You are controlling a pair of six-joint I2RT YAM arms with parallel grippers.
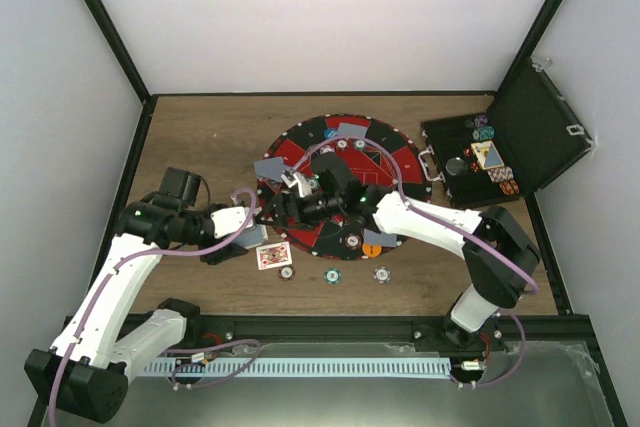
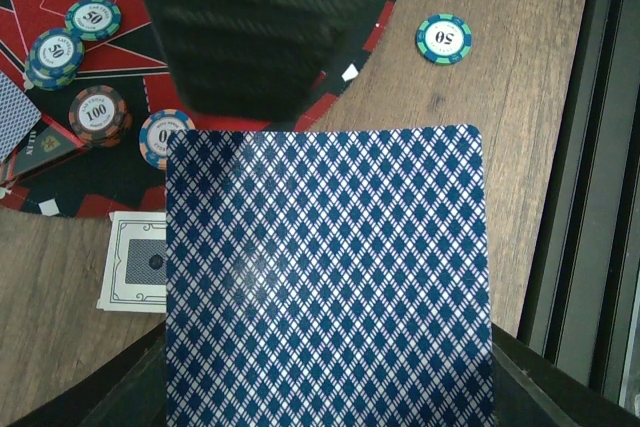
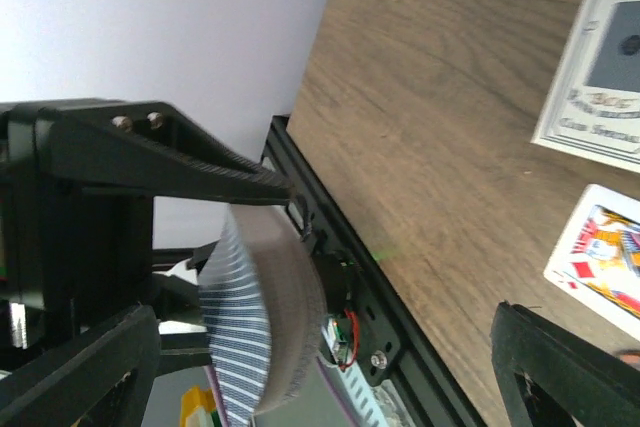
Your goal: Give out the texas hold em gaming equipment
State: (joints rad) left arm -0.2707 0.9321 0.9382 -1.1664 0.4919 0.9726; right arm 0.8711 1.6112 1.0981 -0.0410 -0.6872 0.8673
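My left gripper is clamped on a deck of blue-backed cards, with a finger at each side edge. The deck fills most of my left wrist view, its diamond pattern toward the camera. From my right wrist it shows edge-on and bowed. I hold it over the wooden table, just off the near left rim of the round red-and-black mat. Below it a white-bordered card lies flat on the wood, partly covered from view, and just beside that is a face-up court card. My right gripper sits close to my left one on the mat side, its fingers wide apart and gripping nothing. Near the mat's rim are a teal 50 chip, a small stack of blue 50 chips, a 100 chip and an orange-and-blue chip, half hidden by my deck. A lone teal chip lies on the bare wood. The black case stands open at the far right with more chips inside.
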